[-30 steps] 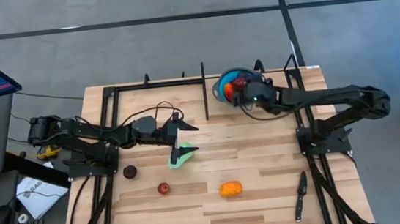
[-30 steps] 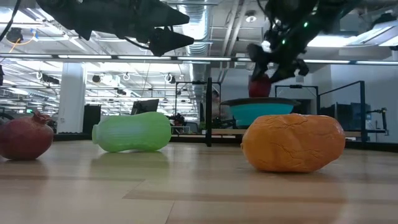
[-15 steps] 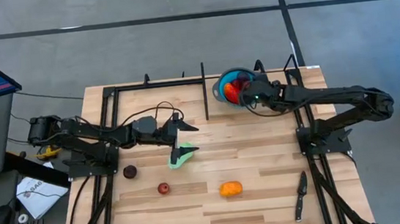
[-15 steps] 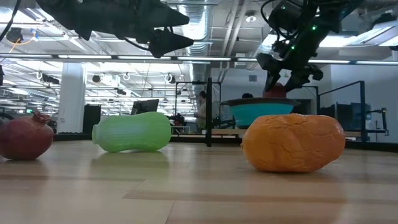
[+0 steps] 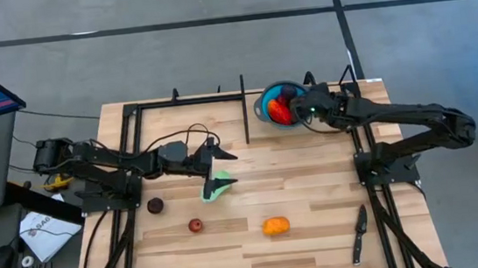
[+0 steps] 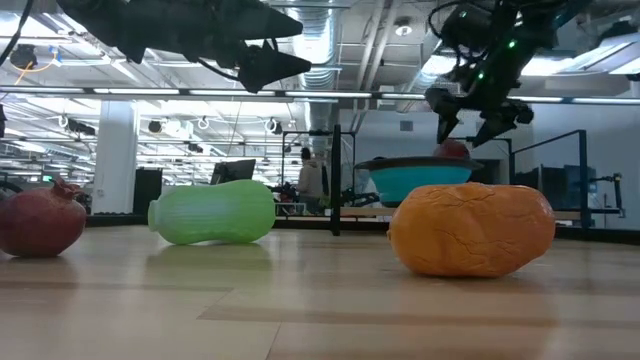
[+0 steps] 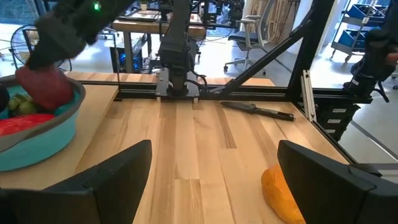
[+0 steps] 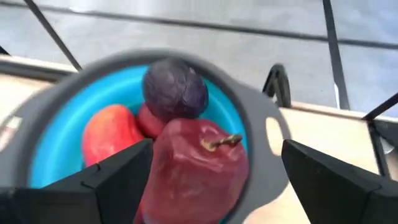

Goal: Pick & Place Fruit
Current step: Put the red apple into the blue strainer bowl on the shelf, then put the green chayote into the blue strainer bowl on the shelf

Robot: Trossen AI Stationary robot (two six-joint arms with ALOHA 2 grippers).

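Right tool (image 5: 300, 110) spread above blue bowl (image 5: 264, 105), red pepper (image 8: 196, 171) dropped inside; four fruit remain on worktop (image 5: 315, 197).

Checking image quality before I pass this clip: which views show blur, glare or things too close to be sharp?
Right wrist view: the red pepper in the blue bowl is soft and close. Low view: bright ceiling lights leave the arms as dark shapes; the orange fruit looms large. High view: even light, no glare.
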